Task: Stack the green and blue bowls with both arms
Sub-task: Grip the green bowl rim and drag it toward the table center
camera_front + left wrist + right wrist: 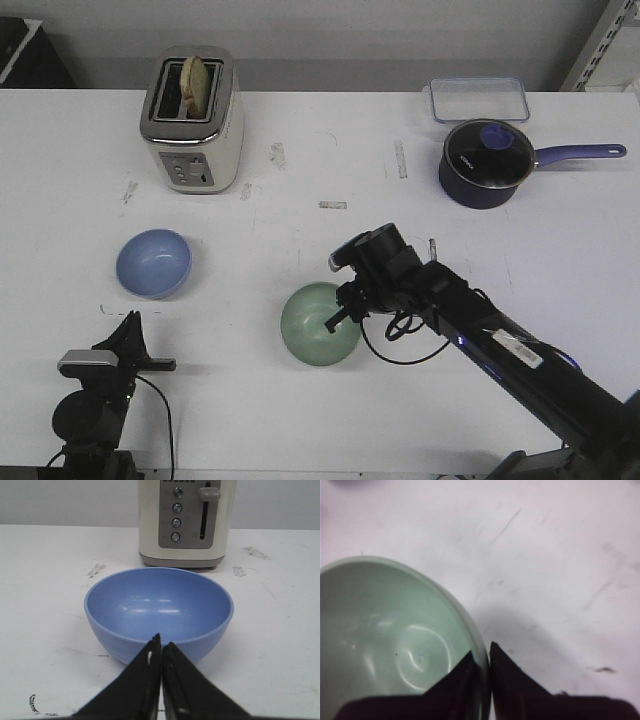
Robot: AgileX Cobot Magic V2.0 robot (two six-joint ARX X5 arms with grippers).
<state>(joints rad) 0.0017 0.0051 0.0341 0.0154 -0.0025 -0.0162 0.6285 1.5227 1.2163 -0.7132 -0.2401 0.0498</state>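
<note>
The pale green bowl (318, 324) is held up off the white table (300, 400) near the front middle. My right gripper (338, 318) is shut on its right rim, one finger inside and one outside, as the right wrist view shows on the green bowl (380, 640) with the gripper (481, 656). The blue bowl (153, 264) stands at the left, empty. My left gripper (130, 325) is shut and empty, just in front of the blue bowl (158, 611); its tips (161, 641) point at the back wall.
A cream toaster (192, 120) with toast stands at the back left, behind the blue bowl. A dark navy saucepan (487, 163) with a long handle and a clear lidded box (479, 99) are at the back right.
</note>
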